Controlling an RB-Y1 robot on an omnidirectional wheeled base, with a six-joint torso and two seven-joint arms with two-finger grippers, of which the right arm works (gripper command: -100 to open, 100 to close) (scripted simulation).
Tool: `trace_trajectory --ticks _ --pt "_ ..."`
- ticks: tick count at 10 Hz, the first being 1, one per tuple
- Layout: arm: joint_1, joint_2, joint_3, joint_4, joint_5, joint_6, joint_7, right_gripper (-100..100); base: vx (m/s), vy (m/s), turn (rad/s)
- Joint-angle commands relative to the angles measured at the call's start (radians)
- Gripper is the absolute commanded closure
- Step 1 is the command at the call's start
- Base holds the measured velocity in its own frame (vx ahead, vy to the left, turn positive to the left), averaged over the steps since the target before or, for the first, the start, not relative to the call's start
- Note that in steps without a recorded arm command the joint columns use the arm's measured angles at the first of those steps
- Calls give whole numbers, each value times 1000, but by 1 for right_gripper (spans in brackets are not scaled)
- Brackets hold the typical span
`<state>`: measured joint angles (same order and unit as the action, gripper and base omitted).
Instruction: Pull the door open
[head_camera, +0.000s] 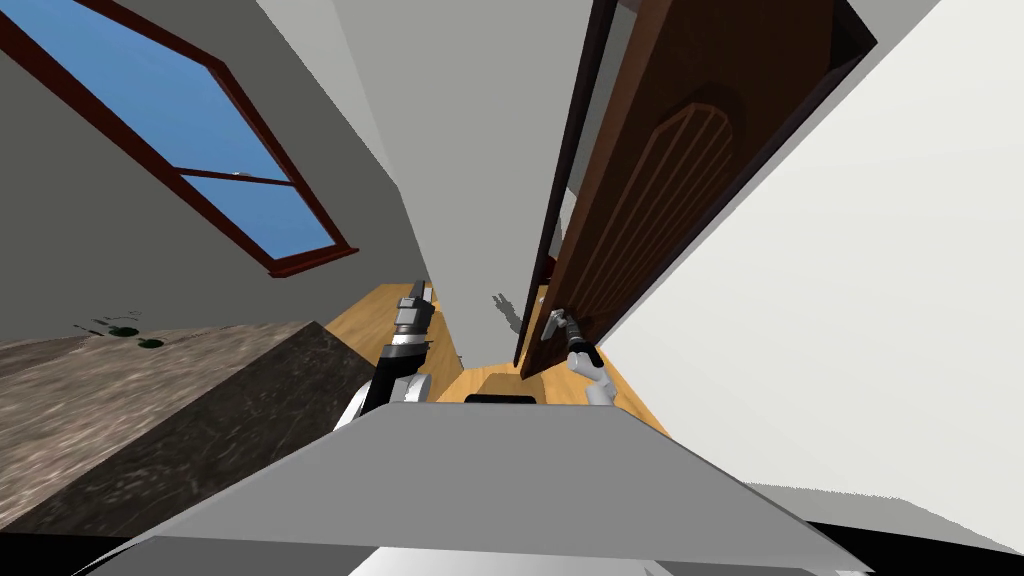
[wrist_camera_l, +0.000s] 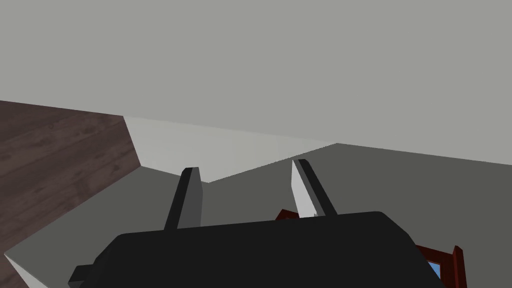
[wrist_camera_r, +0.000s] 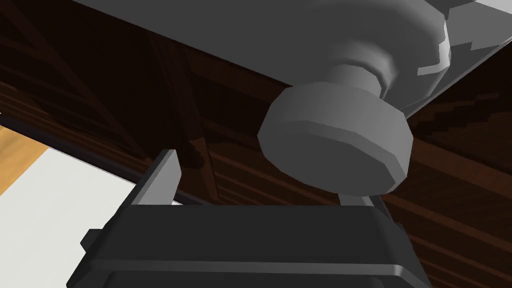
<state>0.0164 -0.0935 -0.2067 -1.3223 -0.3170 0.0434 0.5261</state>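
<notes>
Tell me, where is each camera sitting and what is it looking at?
Head view: on the head, looking steeply down and forward at the brown door and its grey knob; both forearms show, with the left gripper and the right gripper.
Left wrist view: on the left hand, looking along its own open fingers.
Right wrist view: on the right hand, close to the knob, facing the door; its open fingers show.
Shared: the head and right wrist views both show the door and the knob.

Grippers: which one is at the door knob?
The right gripper: its open fingers sit by the grey round knob on the dark brown door. The left gripper, also open, is away from the door.
</notes>
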Motion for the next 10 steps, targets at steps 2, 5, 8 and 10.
trace_trajectory --ticks 2,5,8,10 --pt "0 -4 -11 42 -75 18 -3 100 -22 -33 8" --pt "-21 -6 2 61 -2 -27 10 -100 -39 -24 -27" --pt "-52 -10 22 96 89 -95 26 -100 -96 -40 -42" --pt "-65 -12 30 110 141 -123 33 -100 -50 -33 -21"
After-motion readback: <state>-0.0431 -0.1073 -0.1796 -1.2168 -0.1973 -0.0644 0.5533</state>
